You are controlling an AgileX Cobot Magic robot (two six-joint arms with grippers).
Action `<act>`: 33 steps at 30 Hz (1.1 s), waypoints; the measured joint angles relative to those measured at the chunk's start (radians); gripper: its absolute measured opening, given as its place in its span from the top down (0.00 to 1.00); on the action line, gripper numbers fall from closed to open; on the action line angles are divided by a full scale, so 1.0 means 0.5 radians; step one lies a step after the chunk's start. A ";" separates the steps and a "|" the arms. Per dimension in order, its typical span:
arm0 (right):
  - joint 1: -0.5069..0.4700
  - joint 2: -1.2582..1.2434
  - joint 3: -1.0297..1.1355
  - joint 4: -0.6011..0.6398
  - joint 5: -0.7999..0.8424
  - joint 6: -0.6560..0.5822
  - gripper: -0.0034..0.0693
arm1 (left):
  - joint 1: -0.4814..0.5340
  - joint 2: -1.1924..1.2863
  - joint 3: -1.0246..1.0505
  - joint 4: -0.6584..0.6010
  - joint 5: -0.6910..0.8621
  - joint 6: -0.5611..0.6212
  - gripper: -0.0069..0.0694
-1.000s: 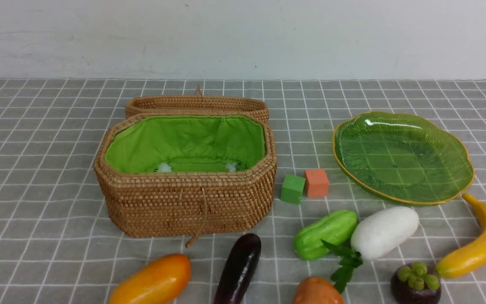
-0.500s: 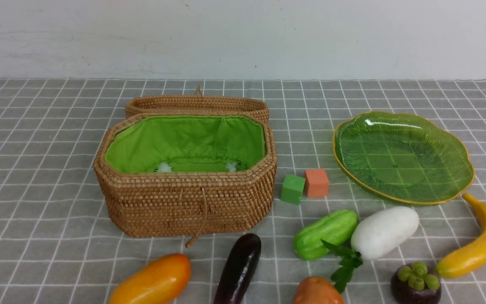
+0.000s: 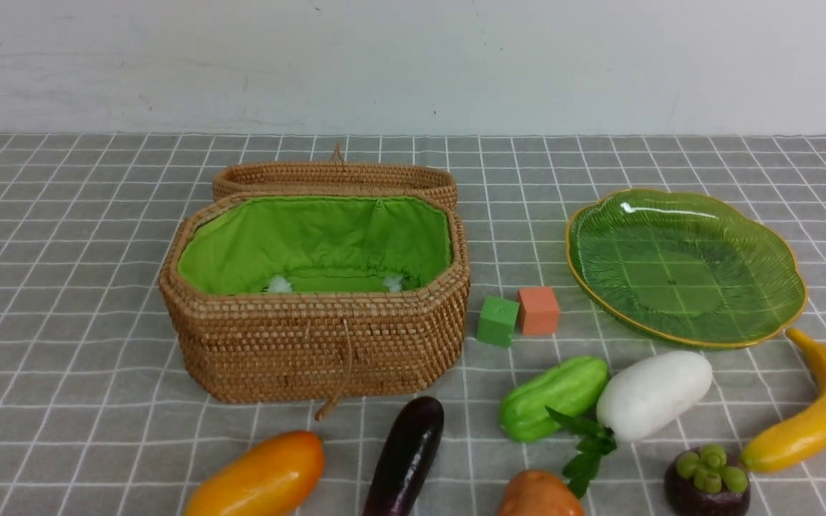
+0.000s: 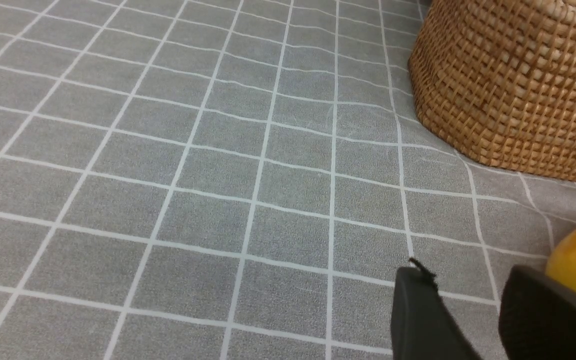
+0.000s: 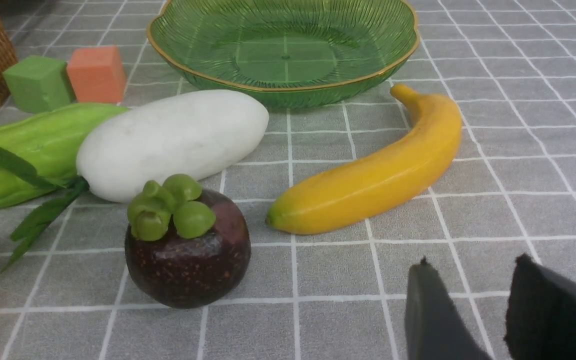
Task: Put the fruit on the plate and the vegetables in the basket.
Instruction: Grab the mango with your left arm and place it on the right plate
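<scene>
Seven toy fruits and vegetables lie on the table's grey checked cloth (image 3: 62, 287), all toward the near edge, none of them on the plate or in the basket. The basket (image 3: 312, 344) stands left of the middle, its lid (image 3: 334, 175) thrown back toward the far edge and the green lining (image 3: 312, 236) bare. The plate (image 3: 685, 272) sits toward the right edge, holding nothing. Between the two rest a green cube (image 3: 497, 320) and an orange cube (image 3: 538, 310), touching side by side.

Along the near edge, from the left, lie the mango (image 3: 259, 476), the eggplant (image 3: 406, 459) just in front of the basket, and the potato-like lump (image 3: 538, 496). Slightly farther in, the gourd (image 3: 553, 398) and the radish (image 3: 653, 394) lie side by side, the radish leaves across the gourd's end. The mangosteen (image 3: 707, 480) sits upright near the near right corner, and the banana (image 3: 814, 408) curves from beside it up to the plate's rim.

Neither arm shows in the front view. In its wrist view the left gripper (image 4: 463, 272) hangs low over bare cloth, jaws apart with nothing between them, the mango just beyond one finger. The right gripper (image 5: 473, 260) likewise stands parted and empty, near the mangosteen and the banana's tip, touching neither.
</scene>
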 joint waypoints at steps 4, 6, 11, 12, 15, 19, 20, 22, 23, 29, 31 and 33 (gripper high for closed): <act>0.000 0.000 0.000 0.000 0.000 0.000 0.62 | 0.000 0.000 0.000 0.000 0.000 0.000 0.60; 0.000 0.000 0.000 0.000 0.000 0.000 0.62 | 0.000 0.000 0.000 0.000 0.000 0.000 0.60; 0.000 0.000 0.000 0.000 0.000 0.000 0.62 | 0.000 0.000 0.000 0.000 0.000 0.000 0.60; 0.000 0.000 0.000 0.000 0.000 0.000 0.62 | 0.000 0.000 0.000 0.000 0.000 0.000 0.60; 0.000 0.000 0.000 0.000 0.000 0.000 0.62 | 0.000 0.000 0.000 0.000 0.000 0.000 0.60; 0.000 0.000 0.000 0.000 0.000 0.000 0.62 | 0.000 0.000 0.000 0.000 0.000 0.000 0.60; 0.000 0.000 0.000 0.000 0.000 0.000 0.62 | 0.000 0.000 0.000 0.000 0.000 0.000 0.60; 0.000 0.000 0.000 0.000 0.000 0.000 0.62 | 0.000 0.000 0.000 0.000 -0.013 0.000 0.60; 0.000 0.000 0.000 0.000 0.000 0.000 0.62 | 0.000 0.000 0.000 -0.002 -0.024 0.000 0.60; 0.000 0.000 0.000 0.000 0.000 0.000 0.62 | 0.000 0.000 0.000 -0.123 -0.320 -0.012 0.60; 0.000 0.000 0.000 0.000 0.000 0.000 0.62 | 0.000 0.000 0.000 -0.258 -0.500 -0.049 0.60; 0.000 0.000 0.000 0.000 0.000 0.000 0.62 | 0.000 0.000 0.000 -0.330 -0.695 -0.075 0.60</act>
